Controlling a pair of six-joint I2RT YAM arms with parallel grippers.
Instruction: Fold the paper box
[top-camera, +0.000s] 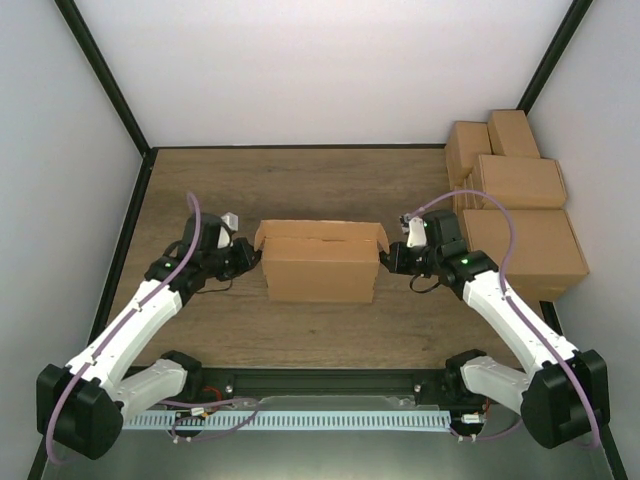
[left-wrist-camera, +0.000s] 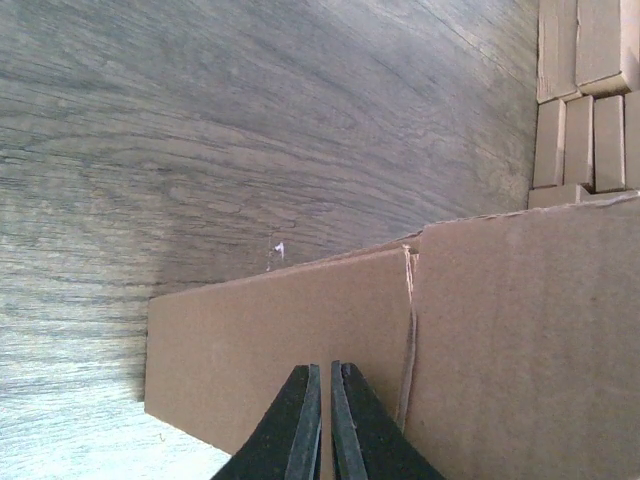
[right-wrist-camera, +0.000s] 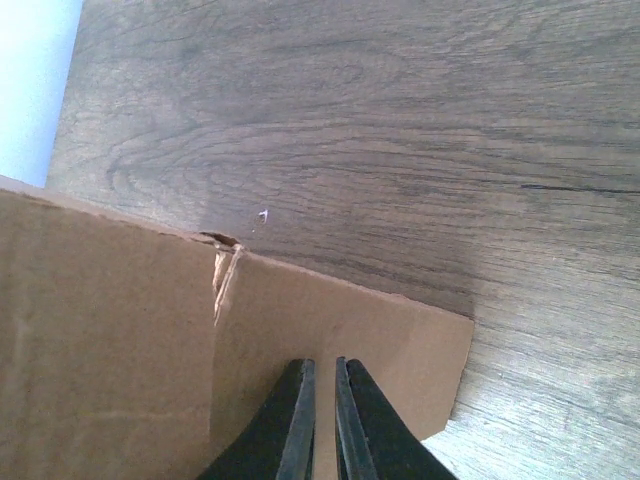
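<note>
Box (top-camera: 318, 270) cardboard looks light, thin and easily creased, so with left gripper (top-camera: 254, 257) and right gripper (top-camera: 383, 262) jaws pressed together, you should push the end flaps (left-wrist-camera: 270, 350) gently near their folds.

- Left arm (top-camera: 130, 325) and right arm (top-camera: 510, 310), lower corners of the overhead view: glossy white shells cover the long links, with blocky matte-black housings at every joint.
- A lilac cable (top-camera: 192, 215) runs along each arm, from the black shoulder block up to the wrist.
- A small green light (top-camera: 465, 262) glows on the right arm's black forearm housing.
- A white bracket (top-camera: 231, 219) caps each wrist.
- Left gripper (left-wrist-camera: 326, 370) and right gripper (right-wrist-camera: 322, 362), bottom centre of the wrist views: two plain black fingers (left-wrist-camera: 295, 430), each tapering to a wedge tip.
</note>
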